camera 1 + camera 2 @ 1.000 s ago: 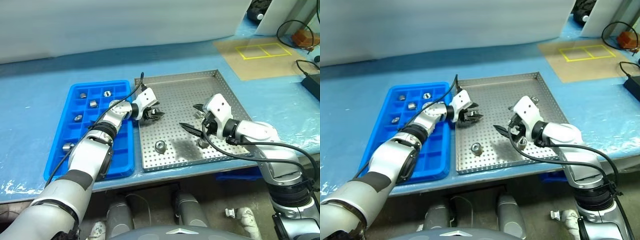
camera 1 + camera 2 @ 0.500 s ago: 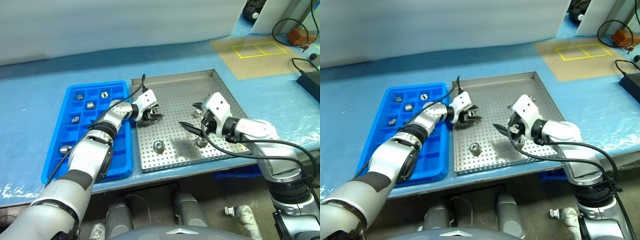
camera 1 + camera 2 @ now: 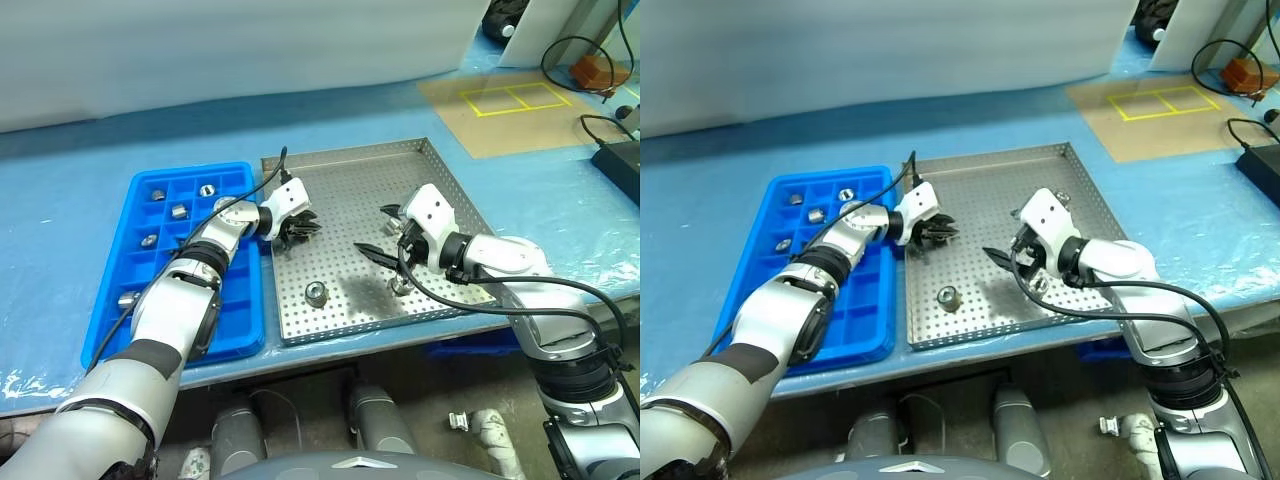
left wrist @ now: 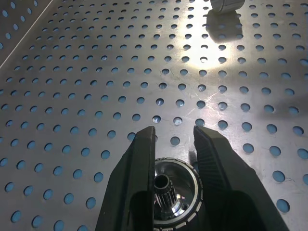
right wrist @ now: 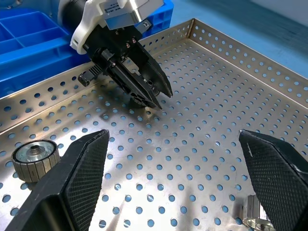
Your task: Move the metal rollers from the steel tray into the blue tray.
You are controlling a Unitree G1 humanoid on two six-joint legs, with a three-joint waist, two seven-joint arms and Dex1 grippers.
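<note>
**Bright, even light with glare on the perforated metal**

The scene is brightly and evenly lit from above. In the head views the steel tray [image 3: 440, 180] shows a soft dark shadow patch on its floor beneath the right gripper [image 3: 383, 232]. In the left wrist view a strong white glare spot sits on the perforated floor, and a roller [image 4: 227, 4] at the frame edge casts a short shadow. The close fingers [image 5: 82, 173] in the right wrist view look slightly soft. Head views are sharp, with mild bending near the edges.
</note>
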